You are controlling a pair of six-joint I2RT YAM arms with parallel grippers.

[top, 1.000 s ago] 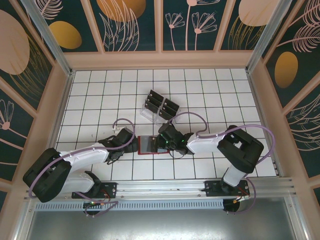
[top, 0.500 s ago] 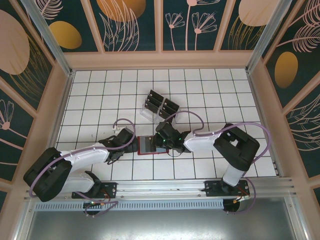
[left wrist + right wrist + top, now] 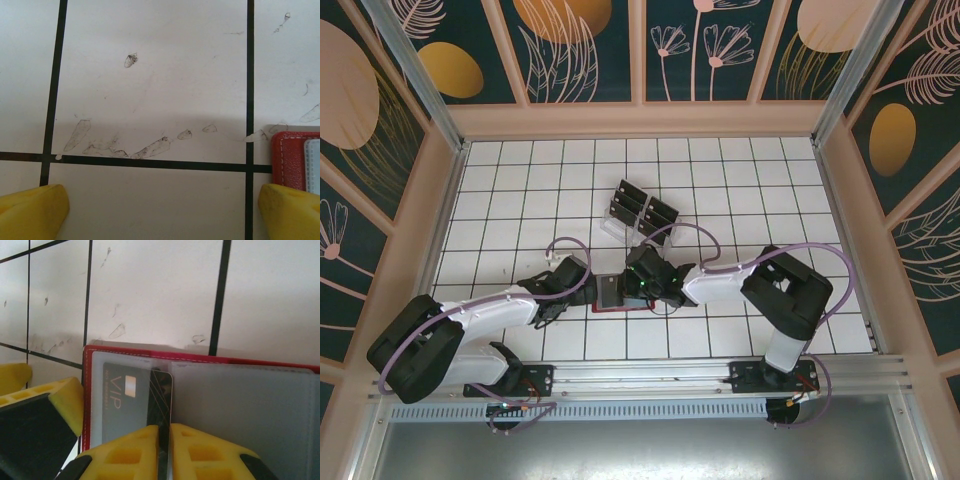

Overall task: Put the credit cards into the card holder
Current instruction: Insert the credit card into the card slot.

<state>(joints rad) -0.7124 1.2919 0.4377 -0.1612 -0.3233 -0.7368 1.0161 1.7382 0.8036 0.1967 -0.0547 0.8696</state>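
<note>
The card holder [image 3: 200, 358] lies open on the white tiled table, a red wallet with grey see-through pockets. A dark credit card [image 3: 161, 395] marked VIP sits partly inside its left pocket, its right strip still outside. My right gripper [image 3: 165, 432] is shut on that card's near edge. From above, the right gripper [image 3: 638, 283] is over the card holder [image 3: 609, 292]. My left gripper [image 3: 586, 290] rests at the holder's left edge, jaws wide open. In the left wrist view the left gripper [image 3: 160, 215] holds nothing, with the holder's red corner [image 3: 292, 160] by its right finger.
A clear slotted rack [image 3: 640, 212] holding more dark cards stands just behind the wallet, close to the right arm's wrist. One yellow finger [image 3: 62, 397] of the left gripper lies beside the wallet's left edge. Wooden walls ring the table.
My right gripper has moved left across the wallet with the card, which now sits deeper in the left pocket. The left arm has stayed where it was.
</note>
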